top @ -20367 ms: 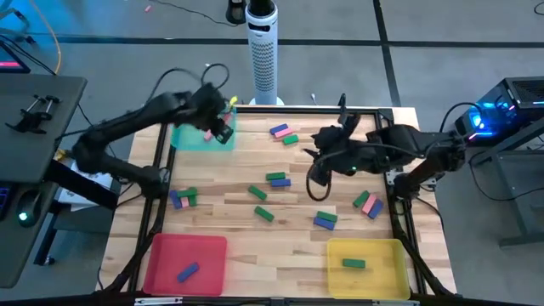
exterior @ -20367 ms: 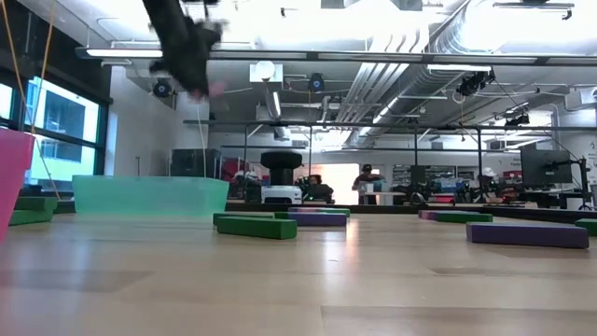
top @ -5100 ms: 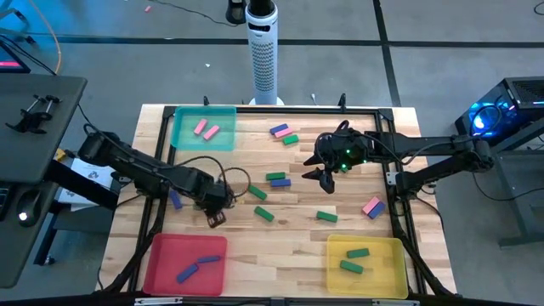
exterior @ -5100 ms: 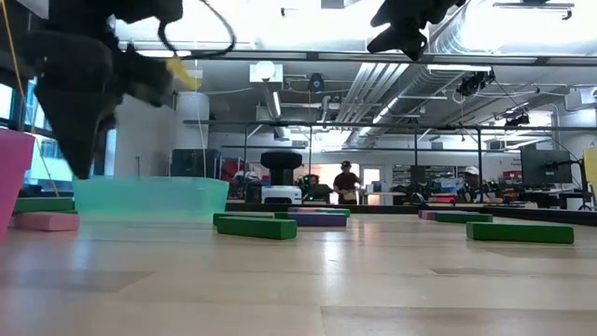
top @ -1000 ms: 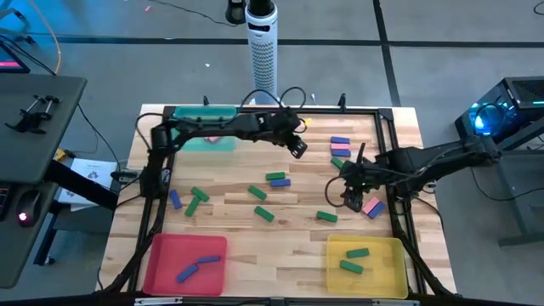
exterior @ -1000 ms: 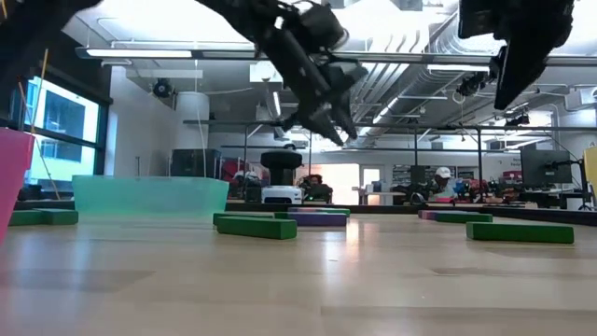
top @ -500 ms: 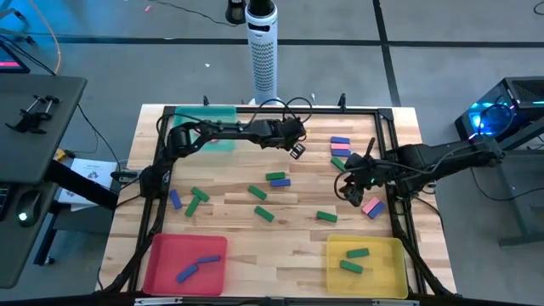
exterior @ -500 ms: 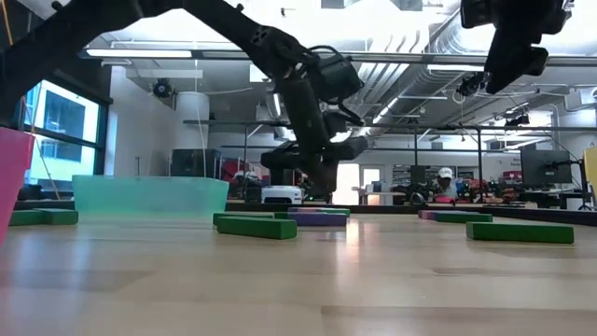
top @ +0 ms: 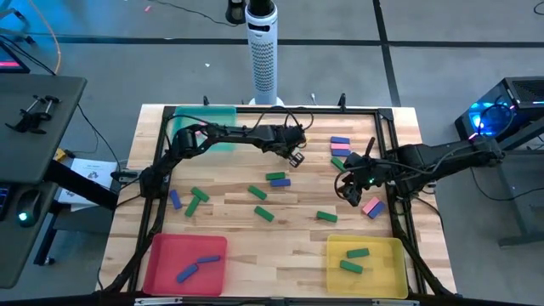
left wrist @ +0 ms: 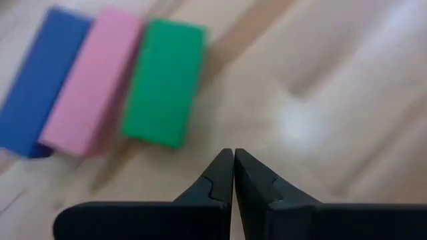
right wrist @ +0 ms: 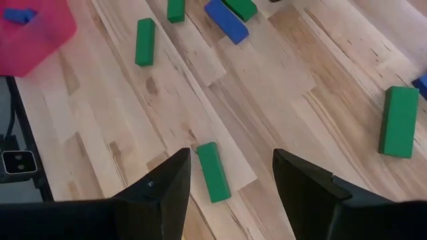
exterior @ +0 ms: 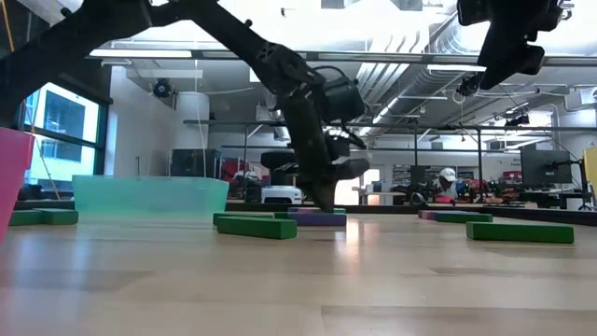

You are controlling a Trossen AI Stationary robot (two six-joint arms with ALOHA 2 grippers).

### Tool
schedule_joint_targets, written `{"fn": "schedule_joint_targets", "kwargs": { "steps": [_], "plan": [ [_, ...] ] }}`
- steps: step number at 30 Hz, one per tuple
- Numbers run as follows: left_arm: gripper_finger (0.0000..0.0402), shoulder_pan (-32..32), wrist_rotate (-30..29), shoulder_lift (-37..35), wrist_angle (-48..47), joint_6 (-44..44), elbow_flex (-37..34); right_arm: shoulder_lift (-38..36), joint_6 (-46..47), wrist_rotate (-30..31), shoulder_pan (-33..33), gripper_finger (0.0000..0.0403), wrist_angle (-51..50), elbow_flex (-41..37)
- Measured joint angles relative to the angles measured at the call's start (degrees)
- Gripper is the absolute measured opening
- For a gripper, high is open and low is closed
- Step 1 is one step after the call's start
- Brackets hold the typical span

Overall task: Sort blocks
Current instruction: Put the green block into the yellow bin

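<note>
Since a second ago my left pincer [left wrist: 233,175] lowers, closing empty beside three blocks [left wrist: 100,87]; right pincer [right wrist: 230,177] hovers open.

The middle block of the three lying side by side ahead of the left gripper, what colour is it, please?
Pink, best seen in the left wrist view.

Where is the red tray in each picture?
High view: the red tray sits at the table's near left corner.
Low view: it shows at the picture's left edge.
Left wrist view: not in it.
Right wrist view: far across the table, a blue block in it.
Shared landmark: the wooden table.
</note>
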Motion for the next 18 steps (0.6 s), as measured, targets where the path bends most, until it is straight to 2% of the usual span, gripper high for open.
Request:
{"fn": "schedule_joint_targets", "kwargs": {
  "steps": [6, 11, 18],
  "plan": [
    [0.0000, -4.8, 6.3, -0.9, -1.0, 3.1, 0.4, 0.0, -0.2, 0.0, 0.0, 0.0192, 0.9, 0.0],
    [0.0000, -8.6, -1.3, -4.7, -0.9, -2.8, 1.1, 0.0, -0.2, 1.0, 0.0, 0.0192, 0.9, 0.0],
    [0.0000, -4.0, -9.1, -3.5, -1.7, -7.7, 1.0, 0.0, -0.4, 1.9, 0.0, 0.0192, 1.0, 0.0]
  ]
}}
